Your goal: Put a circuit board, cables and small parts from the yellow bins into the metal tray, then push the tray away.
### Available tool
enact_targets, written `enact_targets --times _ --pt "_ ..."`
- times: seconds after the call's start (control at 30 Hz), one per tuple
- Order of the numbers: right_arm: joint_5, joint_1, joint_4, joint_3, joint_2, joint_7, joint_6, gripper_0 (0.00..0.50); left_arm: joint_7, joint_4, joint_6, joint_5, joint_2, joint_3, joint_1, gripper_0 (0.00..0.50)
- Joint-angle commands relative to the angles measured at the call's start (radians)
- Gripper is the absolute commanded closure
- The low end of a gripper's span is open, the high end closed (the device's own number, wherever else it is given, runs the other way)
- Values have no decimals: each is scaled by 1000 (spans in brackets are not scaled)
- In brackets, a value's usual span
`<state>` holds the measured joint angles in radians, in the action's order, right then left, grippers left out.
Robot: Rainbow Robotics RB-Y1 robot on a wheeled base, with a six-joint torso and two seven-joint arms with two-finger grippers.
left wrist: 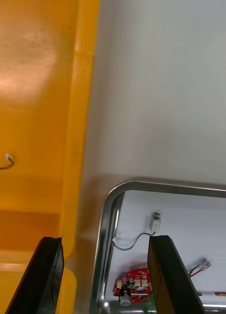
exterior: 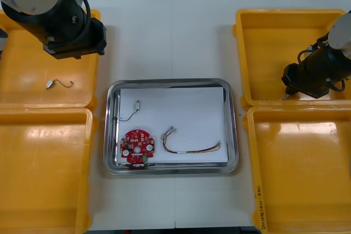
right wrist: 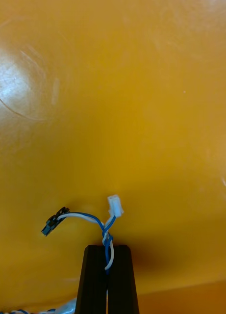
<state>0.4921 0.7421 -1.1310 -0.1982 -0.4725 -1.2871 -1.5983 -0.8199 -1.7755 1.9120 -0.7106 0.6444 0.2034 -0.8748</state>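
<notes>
My right gripper (right wrist: 108, 252) is shut on a twisted blue and white cable (right wrist: 105, 228) over the orange floor of the far right bin (exterior: 285, 42); the cable's white plug (right wrist: 114, 205) and black plug (right wrist: 53, 223) stick out past the fingertips. In the front view the right gripper (exterior: 289, 92) sits low in that bin's near edge. The metal tray (exterior: 112, 130) with white inside holds a red circuit board (exterior: 137, 147), a red and yellow cable (exterior: 192, 147) and a small metal part (exterior: 137, 105) with a wire. My left gripper (left wrist: 105, 250) is open, above the far left bin's (exterior: 33, 80) edge.
A small metal part with a wire (exterior: 57, 84) lies in the far left bin. The near left bin (exterior: 44, 168) and near right bin (exterior: 301, 168) flank the tray. Bare table lies beyond the tray's far rim.
</notes>
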Motion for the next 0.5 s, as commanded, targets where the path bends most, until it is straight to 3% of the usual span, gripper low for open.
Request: enact_targets --times 0.03,0.23,0.5 --pt "6 -7 -18 14 8 43 15 500 28 77 8 -64 120 -24 -79 0" --pt "-15 22 -21 13 -11 18 12 500 -71 183 8 -84 182 -24 -84 0" --pt "-61 85 -21 11 -46 -3 4 500 -248 346 -87 -87 216 -24 -82 0"
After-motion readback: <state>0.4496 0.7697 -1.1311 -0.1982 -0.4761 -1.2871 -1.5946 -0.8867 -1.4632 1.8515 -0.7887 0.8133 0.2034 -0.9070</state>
